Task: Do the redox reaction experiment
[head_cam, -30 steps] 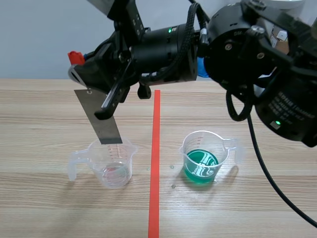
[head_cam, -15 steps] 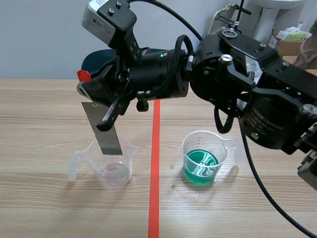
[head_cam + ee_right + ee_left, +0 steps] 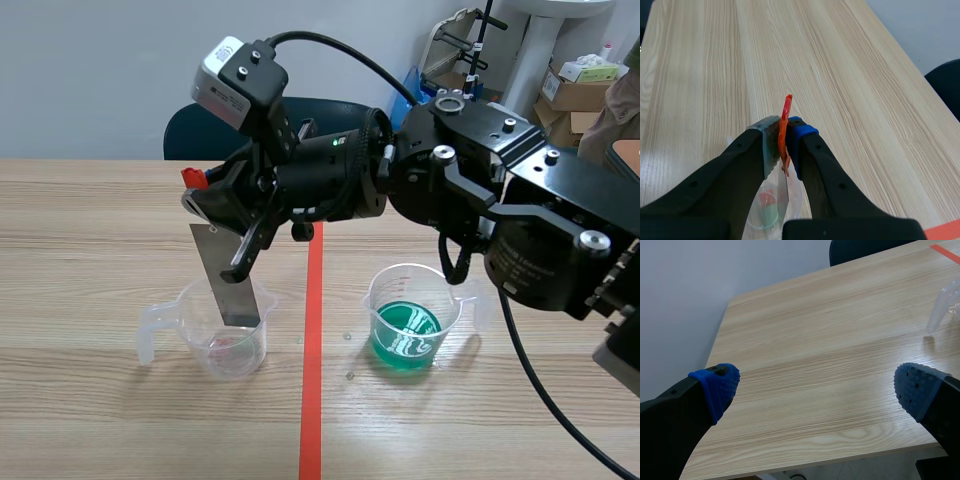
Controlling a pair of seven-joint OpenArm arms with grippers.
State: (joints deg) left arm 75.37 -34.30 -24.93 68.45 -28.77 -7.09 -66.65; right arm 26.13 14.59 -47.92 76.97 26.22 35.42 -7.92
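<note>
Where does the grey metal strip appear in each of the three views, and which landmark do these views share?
Scene view: the metal strip hangs from the right gripper, left of the tape, with its lower end in a clear cup.
Left wrist view: not in it.
Right wrist view: the strip is seen nearly edge-on, hanging from the red clip between the gripper's own fingers.
Shared landmark: the orange-red tape line, visible in all three views.

Right arm [image 3: 520,230] sweeps in from 3 o'clock, raised, stretched well past the middle. Right gripper [image 3: 200,197] sits out at 9 o'clock, angled down toward 7, fingers pinched tight on a red clip [image 3: 785,107]. Left gripper [image 3: 817,385] hangs spread wide, blue pads [image 3: 720,385] at 8 and 4 o'clock.
</note>
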